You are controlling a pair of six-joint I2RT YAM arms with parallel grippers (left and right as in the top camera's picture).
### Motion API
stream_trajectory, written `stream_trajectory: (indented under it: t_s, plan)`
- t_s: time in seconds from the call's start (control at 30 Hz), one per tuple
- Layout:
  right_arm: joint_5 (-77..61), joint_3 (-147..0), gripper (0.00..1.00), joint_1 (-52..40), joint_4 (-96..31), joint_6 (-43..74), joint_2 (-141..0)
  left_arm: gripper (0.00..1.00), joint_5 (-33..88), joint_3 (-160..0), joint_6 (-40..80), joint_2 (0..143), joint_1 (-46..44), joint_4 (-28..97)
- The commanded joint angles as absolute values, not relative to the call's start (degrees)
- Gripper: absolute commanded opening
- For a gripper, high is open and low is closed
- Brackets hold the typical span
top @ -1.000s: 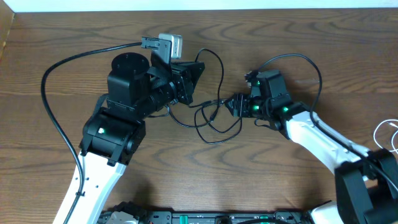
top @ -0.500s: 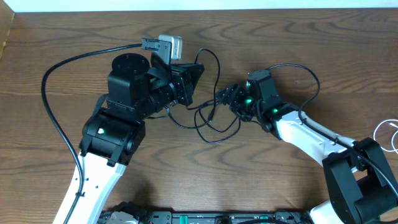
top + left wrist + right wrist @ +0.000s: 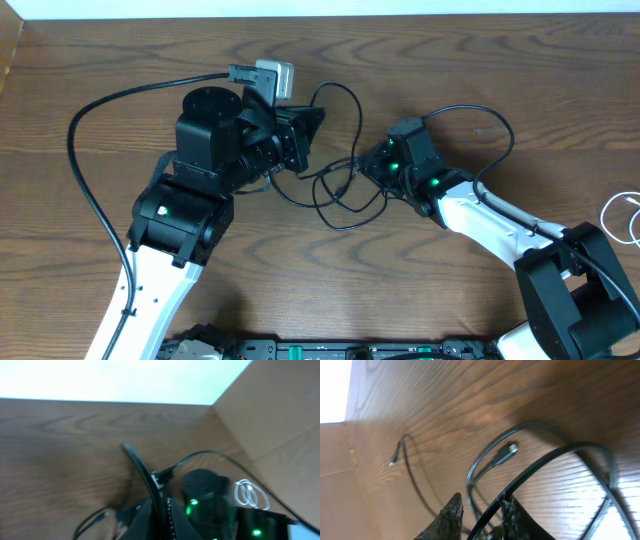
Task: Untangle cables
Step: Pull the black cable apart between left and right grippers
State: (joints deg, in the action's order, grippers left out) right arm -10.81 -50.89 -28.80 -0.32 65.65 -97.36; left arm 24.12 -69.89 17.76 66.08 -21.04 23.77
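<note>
Thin black cables (image 3: 345, 195) lie looped and crossed on the wooden table between my two arms. My left gripper (image 3: 302, 135) is shut on one black cable, which runs up from its fingers in the left wrist view (image 3: 142, 467). My right gripper (image 3: 366, 160) is at the right side of the tangle, nearly shut, with a black cable (image 3: 545, 462) passing between its fingertips (image 3: 481, 506) against the right finger. A small plug end (image 3: 509, 450) lies just beyond. A coiled white cable (image 3: 625, 215) lies apart at the far right edge and also shows in the left wrist view (image 3: 250, 495).
A thick black wire (image 3: 100, 105) curves from the left arm round the table's left side. Another thick wire (image 3: 500, 115) arcs behind the right wrist. A cardboard wall (image 3: 8, 50) stands at the far left. The table's far edge (image 3: 400, 14) runs along the top.
My right gripper has moved left, up to the tangle, and a cable now sits between its fingers. The left arm has barely moved.
</note>
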Motion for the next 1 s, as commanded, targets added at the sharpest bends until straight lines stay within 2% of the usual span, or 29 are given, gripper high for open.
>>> stream_trajectory:
  t_s: [0.0,0.07,0.2,0.3,0.4,0.53,0.73,0.97]
  plan:
    - [-7.42,-51.53,0.12,-29.04,-0.69,63.16,-97.65,0.08,20.03,-70.08,15.40,65.10,-20.84,24.80]
    - [-7.44,-51.53,0.01,-29.04,-0.69,63.16,-97.65,0.07,19.94,-70.08,15.05,65.10,-20.82,25.15]
    - [-7.33,-51.53,0.01,-28.99,-0.84,62.37,-97.65,0.07,17.67,-70.08,13.98,65.08,-20.80,26.15]
    - [-6.04,-51.53,0.01,-28.42,-1.78,56.38,-97.62,0.07,10.66,-70.08,12.51,65.06,-20.80,28.64]
    - [-1.80,-51.53,0.01,-26.85,-7.25,47.57,-97.62,0.07,0.14,-70.08,9.19,64.75,-20.58,32.34]
    - [9.54,-51.53,0.01,-22.81,-17.06,43.44,-97.62,0.07,-8.47,-70.08,9.17,64.29,-17.93,34.94]
    - [10.96,-51.53,0.01,-15.49,-19.14,36.07,-97.62,0.07,-8.36,-70.08,9.26,63.81,-13.04,35.09]
    - [9.69,-51.96,0.01,-11.07,-16.86,31.16,-97.27,0.08,-6.79,-70.08,9.26,63.86,-12.53,35.59]
